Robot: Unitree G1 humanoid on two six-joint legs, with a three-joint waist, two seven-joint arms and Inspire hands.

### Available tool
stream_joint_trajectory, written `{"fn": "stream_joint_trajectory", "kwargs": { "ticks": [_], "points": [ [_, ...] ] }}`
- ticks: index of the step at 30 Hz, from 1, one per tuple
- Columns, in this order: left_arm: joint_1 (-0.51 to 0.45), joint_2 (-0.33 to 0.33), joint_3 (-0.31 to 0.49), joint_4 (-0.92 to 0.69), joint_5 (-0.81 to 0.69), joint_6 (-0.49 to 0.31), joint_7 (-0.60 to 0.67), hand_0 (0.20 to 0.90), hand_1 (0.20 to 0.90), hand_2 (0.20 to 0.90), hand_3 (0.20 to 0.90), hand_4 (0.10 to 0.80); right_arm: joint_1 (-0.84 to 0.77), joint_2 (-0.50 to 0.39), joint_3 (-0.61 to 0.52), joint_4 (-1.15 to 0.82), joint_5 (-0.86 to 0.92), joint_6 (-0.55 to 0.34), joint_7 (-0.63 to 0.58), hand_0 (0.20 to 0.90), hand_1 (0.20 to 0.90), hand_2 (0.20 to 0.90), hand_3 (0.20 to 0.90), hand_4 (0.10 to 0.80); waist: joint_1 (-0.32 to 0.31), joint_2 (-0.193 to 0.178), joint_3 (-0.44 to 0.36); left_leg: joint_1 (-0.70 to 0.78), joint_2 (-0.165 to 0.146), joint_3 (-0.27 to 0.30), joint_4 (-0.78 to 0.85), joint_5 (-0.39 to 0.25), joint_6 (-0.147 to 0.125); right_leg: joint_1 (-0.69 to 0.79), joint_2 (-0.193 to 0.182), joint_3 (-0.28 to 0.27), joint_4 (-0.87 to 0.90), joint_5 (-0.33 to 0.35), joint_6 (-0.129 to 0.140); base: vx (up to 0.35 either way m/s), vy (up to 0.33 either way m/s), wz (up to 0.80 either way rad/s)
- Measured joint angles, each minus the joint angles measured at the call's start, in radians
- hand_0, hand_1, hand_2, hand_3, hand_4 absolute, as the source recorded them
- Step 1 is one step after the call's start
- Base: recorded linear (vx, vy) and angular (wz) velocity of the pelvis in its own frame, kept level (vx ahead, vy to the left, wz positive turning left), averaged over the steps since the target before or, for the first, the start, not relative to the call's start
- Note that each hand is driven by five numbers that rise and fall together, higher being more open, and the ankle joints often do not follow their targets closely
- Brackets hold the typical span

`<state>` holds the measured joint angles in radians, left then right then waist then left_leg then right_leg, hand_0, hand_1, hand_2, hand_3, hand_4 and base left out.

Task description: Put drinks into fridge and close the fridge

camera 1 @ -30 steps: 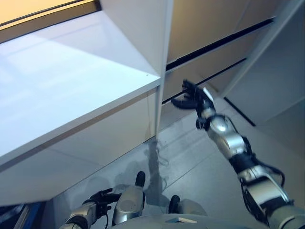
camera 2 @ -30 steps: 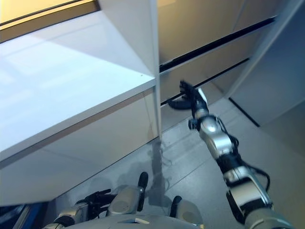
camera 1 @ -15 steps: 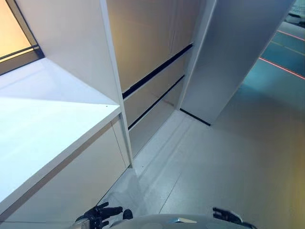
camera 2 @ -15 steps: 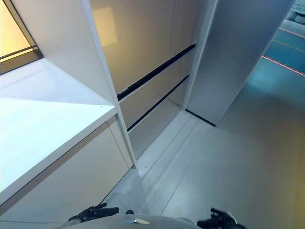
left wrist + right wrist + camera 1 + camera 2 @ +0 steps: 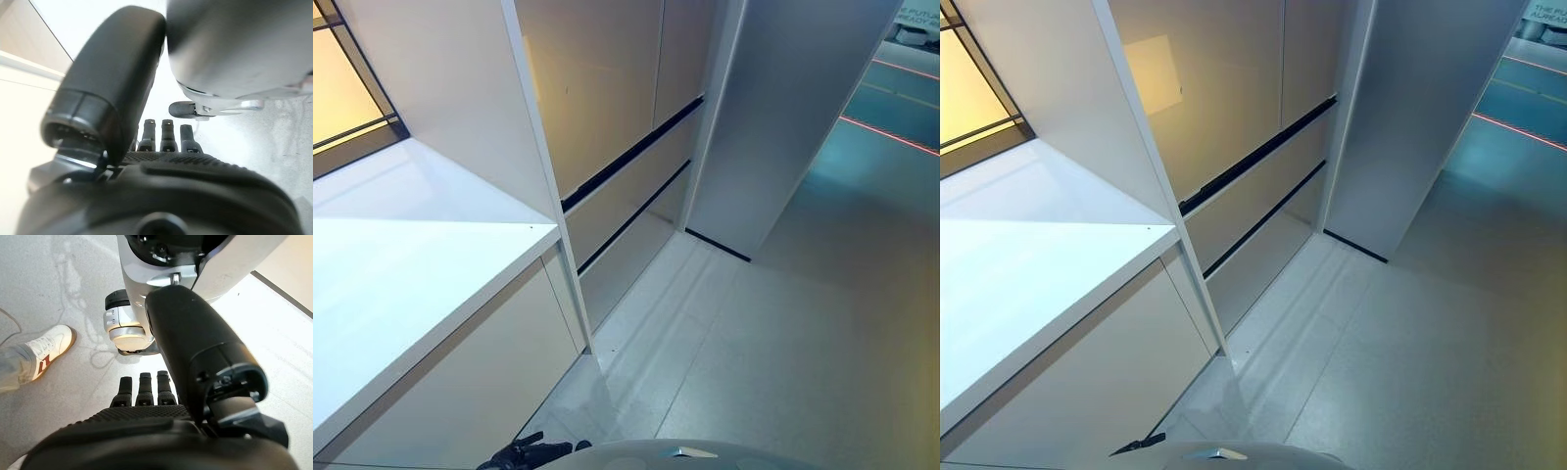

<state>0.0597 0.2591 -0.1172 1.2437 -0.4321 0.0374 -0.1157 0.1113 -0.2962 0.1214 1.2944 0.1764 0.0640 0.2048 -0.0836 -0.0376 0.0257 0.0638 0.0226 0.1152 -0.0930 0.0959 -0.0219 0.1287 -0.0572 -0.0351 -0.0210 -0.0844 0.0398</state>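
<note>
My left hand point(image 5: 524, 455) hangs low at the bottom edge of the left eye view. In the left wrist view its fingers point(image 5: 161, 134) are straight and it holds nothing. My right hand point(image 5: 142, 431) hangs at my side above the floor, with its fingers point(image 5: 142, 387) straight and empty. Ahead stand tall beige cabinet fronts point(image 5: 607, 88) shut flat, with two dark horizontal gaps point(image 5: 631, 147) across them.
A white counter point(image 5: 401, 264) with a white upright side panel point(image 5: 460, 108) stands at the left. A tall grey panel point(image 5: 793, 108) juts out at the right of the cabinet. Grey floor point(image 5: 773, 333) spreads in front. A person's white shoe point(image 5: 46, 350) stands near my right side.
My right hand, which was raised at the cabinet front a second ago, has dropped to my side. The camera has swung to the right, so the whole picture has shifted.
</note>
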Motion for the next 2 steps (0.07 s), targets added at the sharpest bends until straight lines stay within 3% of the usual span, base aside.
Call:
{"fn": "stream_joint_trajectory", "kwargs": {
  "ticks": [2],
  "points": [
    [-0.002, 0.0, -0.001, 0.0, 0.0, 0.0, 0.0, 0.9, 0.9, 0.9, 0.9, 0.8, 0.0, 0.001, 0.001, 0.0, 0.0, 0.002, 0.005, 0.9, 0.9, 0.9, 0.9, 0.8, 0.0, -0.003, -0.002, 0.0, 0.0, 0.0, 0.0, 0.0, 0.0, 0.0, 0.0, 0.0, -0.001, 0.0, 0.0, 0.0, 0.0, 0.0]
  ]
}}
